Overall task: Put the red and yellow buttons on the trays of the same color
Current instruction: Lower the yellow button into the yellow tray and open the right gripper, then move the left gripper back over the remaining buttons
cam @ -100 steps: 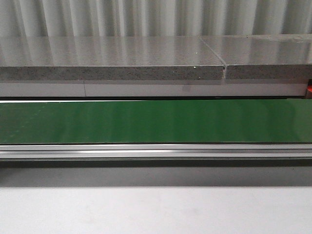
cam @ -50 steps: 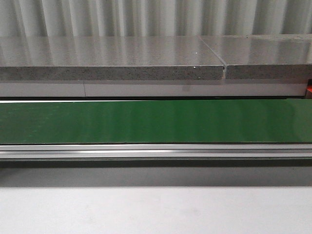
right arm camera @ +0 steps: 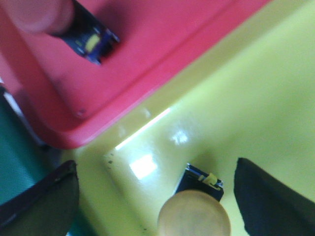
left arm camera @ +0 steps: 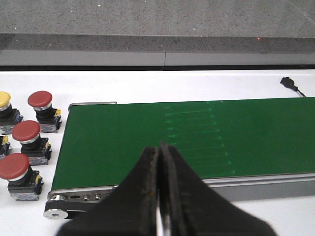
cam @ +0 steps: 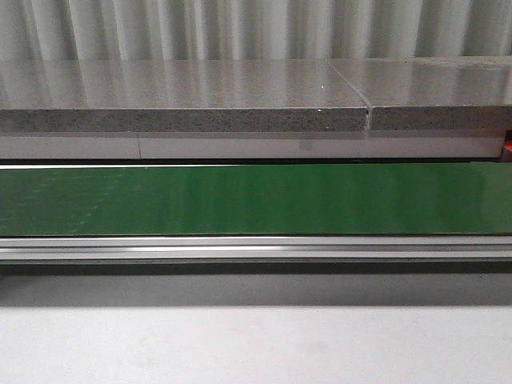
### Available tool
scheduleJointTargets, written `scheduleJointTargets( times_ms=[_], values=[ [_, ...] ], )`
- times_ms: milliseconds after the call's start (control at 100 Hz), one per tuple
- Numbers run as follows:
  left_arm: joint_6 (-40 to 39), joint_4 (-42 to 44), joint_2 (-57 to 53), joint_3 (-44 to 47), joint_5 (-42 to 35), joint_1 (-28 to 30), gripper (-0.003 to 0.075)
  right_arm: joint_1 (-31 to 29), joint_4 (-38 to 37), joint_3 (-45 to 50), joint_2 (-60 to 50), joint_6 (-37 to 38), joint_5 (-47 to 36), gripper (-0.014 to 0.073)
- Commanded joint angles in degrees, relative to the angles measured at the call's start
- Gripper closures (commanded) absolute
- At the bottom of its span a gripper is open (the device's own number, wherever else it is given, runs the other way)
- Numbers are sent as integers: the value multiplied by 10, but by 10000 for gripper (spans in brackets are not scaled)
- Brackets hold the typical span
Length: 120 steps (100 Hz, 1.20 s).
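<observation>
Our right gripper (right arm camera: 155,196) stands wide open, its jaws either side of a yellow button (right arm camera: 194,213) resting on the yellow tray (right arm camera: 246,98); a red button (right arm camera: 37,14) sits on the red tray (right arm camera: 138,44). Our left gripper (left arm camera: 160,196) is pressed closed, empty, over the green belt (left arm camera: 197,137). We judge a release step; next, lift clear, then fetch from the waiting red buttons (left arm camera: 25,131) and the other yellow button (left arm camera: 4,100).

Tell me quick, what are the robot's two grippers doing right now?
Left gripper: shut, holding nothing, above the green belt.
Right gripper: open, with a yellow button between its fingers, standing on the yellow tray.
</observation>
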Motion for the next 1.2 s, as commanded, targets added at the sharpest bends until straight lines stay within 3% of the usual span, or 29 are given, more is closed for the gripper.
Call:
scheduleJointTargets(
  times_ms=[0,200,600,890,960,1030,1190],
  values=[
    [1,-4,4,-15,-45,-4,740,12,14,-13,-61,-1,-22,-42],
    [1,-4,4,-15,-45,-4,740,82,14,-13,-150,-10,-22,-42],
    [1,-4,4,-15,-45,-4,740,300,2,-10,-282,-98,0,-41],
    [1,-4,4,-15,-45,-4,740,330,0,76,-378,-110,6,-23],
    [1,-4,4,-15,-45,-4,740,330,0,103,-404,-110,6,44],
    [1,-4,4,-15,-45,-4,740,330,0,125,-426,-110,5,169],
    [1,-4,4,-15,-45,-4,740,330,0,153,-456,-110,5,554]
  ],
)
